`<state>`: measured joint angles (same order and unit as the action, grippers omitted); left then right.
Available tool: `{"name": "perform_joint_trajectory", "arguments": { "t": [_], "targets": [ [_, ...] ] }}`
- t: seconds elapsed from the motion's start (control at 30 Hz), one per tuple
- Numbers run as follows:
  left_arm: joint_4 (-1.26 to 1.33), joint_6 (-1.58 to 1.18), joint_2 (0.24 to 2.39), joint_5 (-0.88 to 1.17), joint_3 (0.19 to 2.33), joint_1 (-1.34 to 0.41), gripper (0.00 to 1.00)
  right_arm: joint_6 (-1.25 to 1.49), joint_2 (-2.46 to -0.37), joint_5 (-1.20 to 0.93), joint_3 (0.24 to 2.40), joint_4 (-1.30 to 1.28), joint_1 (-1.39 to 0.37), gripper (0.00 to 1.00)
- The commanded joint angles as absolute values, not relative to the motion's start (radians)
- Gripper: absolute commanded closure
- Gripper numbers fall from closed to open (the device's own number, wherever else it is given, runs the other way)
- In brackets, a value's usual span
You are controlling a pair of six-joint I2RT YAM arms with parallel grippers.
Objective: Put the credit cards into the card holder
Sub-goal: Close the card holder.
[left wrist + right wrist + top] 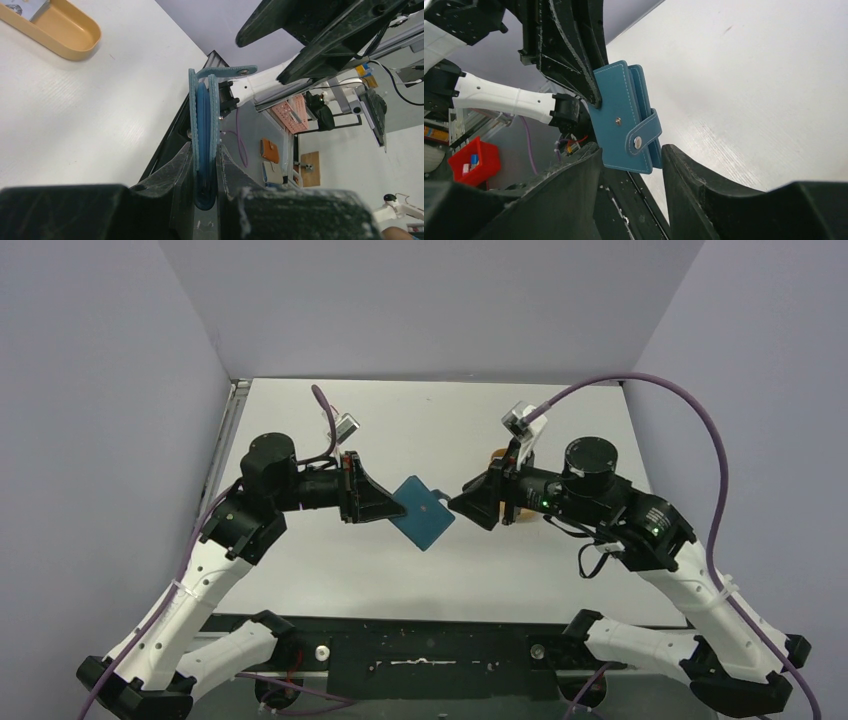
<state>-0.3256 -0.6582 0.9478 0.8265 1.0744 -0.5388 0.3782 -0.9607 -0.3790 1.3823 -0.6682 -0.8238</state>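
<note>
Now, left gripper (398,508) pinching the small teal-blue folding wallet (425,515) aloft from nine o'clock; right gripper (455,502) spread at three o'clock. Best catch the snap tab (644,132) only, peeling gently while left holds firm.

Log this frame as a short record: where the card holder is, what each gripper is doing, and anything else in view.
card holder: folded, held in the air above the table between the two arms
snap tab: appears unfastened
left gripper: shut on one edge of the card holder
right gripper: open, fingers straddling the tab end, not clamping
orange tray: on the table, with a grey item at its end, cut off by the frame
</note>
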Motion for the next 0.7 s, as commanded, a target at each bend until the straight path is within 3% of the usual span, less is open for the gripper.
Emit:
{"name": "perform_joint_trajectory", "arguments": {
  "t": [0.0,0.57,0.67],
  "targets": [
    [-0.288,-0.647,0.94,0.843,1.132,-0.537,1.0,0.398,-0.994,-0.413,1.409,-0.618,-0.82,0.54],
    [-0.295,-0.639,0.938,0.85,1.131,-0.536,1.0,0.402,-1.006,-0.399,1.416,-0.619,-0.819,1.0],
    [-0.3,-0.639,0.939,0.85,1.132,-0.535,1.0,0.397,-1.012,-0.409,1.426,-0.62,-0.82,1.0]
  ]
}}
